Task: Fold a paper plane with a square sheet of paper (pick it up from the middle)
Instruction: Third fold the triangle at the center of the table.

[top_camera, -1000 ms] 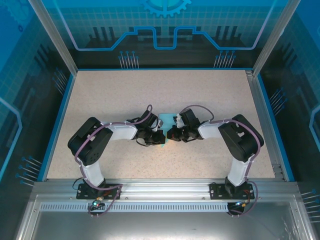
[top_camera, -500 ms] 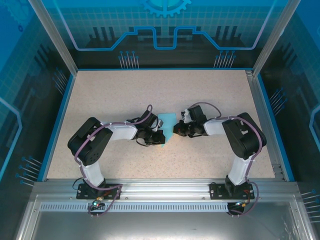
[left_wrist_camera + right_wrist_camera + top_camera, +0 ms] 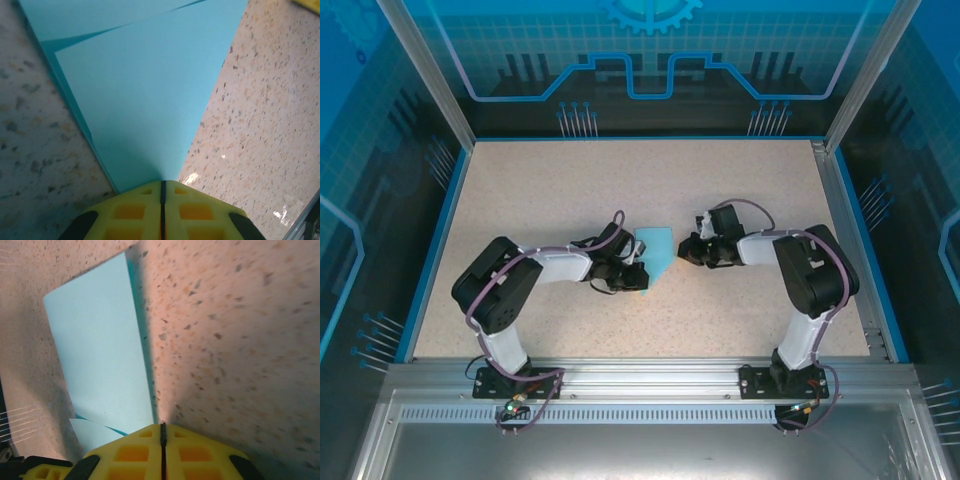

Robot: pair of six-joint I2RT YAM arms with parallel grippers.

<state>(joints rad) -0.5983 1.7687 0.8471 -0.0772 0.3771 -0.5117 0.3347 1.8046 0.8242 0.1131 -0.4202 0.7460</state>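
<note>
The square sheet of paper (image 3: 657, 248) lies flat on the speckled table, light blue and folded into a wedge with a point toward the near side, like a wide paper plane. My left gripper (image 3: 640, 277) is shut, its yellow fingertips (image 3: 145, 192) resting over the paper's (image 3: 140, 100) narrow point, which is hidden beneath them. Two folded flaps meet along a slanted seam across the middle. My right gripper (image 3: 684, 252) is shut and holds nothing. Its tips (image 3: 162, 425) sit over bare table just right of the paper's (image 3: 97, 355) long straight edge.
The table (image 3: 750, 190) has a raised blue rim and aluminium frame posts at its corners. Both arms bend inward toward the middle. Open tabletop stretches behind the paper and to both sides.
My right gripper has drawn back to the right, off the paper, leaving more of the blue sheet uncovered. The left gripper has stayed on the paper's point.
</note>
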